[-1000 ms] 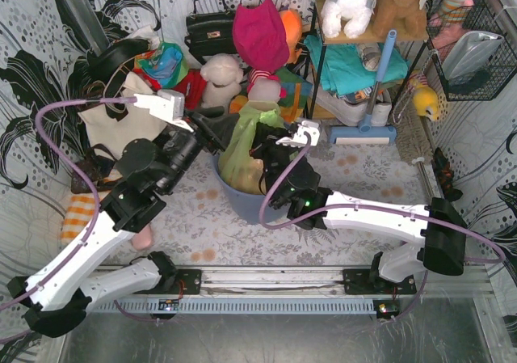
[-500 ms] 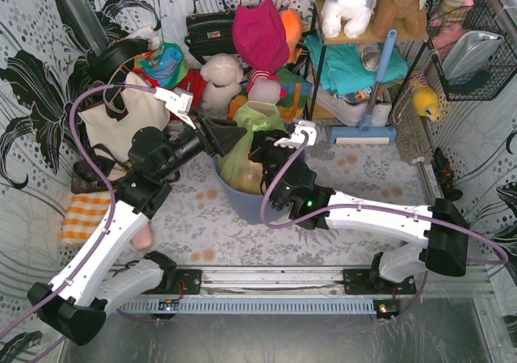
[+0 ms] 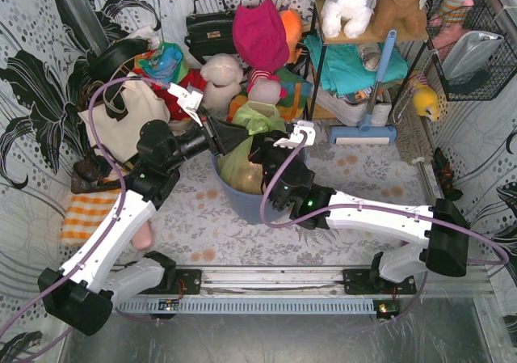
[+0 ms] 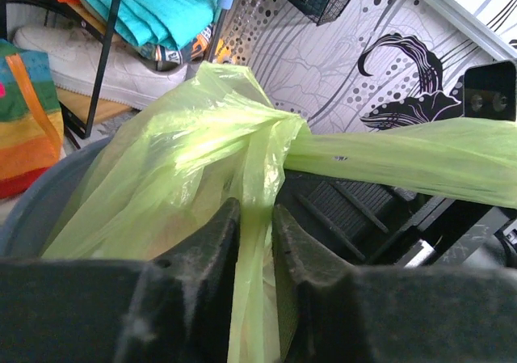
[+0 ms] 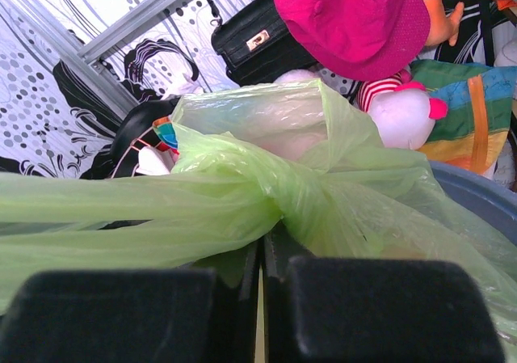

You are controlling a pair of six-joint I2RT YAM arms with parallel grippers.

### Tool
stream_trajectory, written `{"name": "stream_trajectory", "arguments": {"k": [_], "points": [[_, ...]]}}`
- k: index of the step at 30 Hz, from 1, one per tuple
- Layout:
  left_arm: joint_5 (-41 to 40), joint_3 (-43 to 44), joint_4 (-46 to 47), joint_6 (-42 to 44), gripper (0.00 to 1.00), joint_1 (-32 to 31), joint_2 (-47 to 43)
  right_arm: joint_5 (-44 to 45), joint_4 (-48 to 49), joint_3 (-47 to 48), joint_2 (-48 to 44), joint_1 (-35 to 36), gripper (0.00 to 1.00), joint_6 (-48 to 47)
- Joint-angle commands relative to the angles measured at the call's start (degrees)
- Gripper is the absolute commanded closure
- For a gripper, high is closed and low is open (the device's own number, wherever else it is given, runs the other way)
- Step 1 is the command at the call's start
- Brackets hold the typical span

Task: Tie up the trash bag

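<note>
Sitting in the blue-grey bin (image 3: 238,205) at mid-table, the trash bag (image 3: 252,128) has its light-green top gathered into a twisted bunch above the rim, with one tail stretched taut sideways. The left gripper (image 4: 254,217) meets the bunch from the left, its fingers narrowed to a slit with a strand of film pinched between them. The right gripper (image 5: 260,258) sits just under the bunch on the right, fingers almost touching, clamped on film.

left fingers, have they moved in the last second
Yes: the left fingers shifted right, away from the cream tote bag and closer over the bin.
</note>
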Motion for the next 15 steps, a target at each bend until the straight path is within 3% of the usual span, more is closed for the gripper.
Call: {"name": "stream_trajectory", "arguments": {"k": [1, 6, 15], "points": [[1.07, 0.97, 0.30, 1.45, 0.74, 0.39, 0.04, -0.81, 0.57, 1.85, -1.56, -0.23, 1.00, 1.32], [4.29, 1.47, -0.96, 2.10, 0.98, 0.43, -0.16, -1.42, 1.87, 1.91, -1.31, -0.43, 1.00, 0.53], [14.32, 0.29, -0.41, 0.00, 1.00, 0.39, -1.47, -5.06, 8.98, -0.56, -1.41, -1.43, 1.00, -3.60]]}}
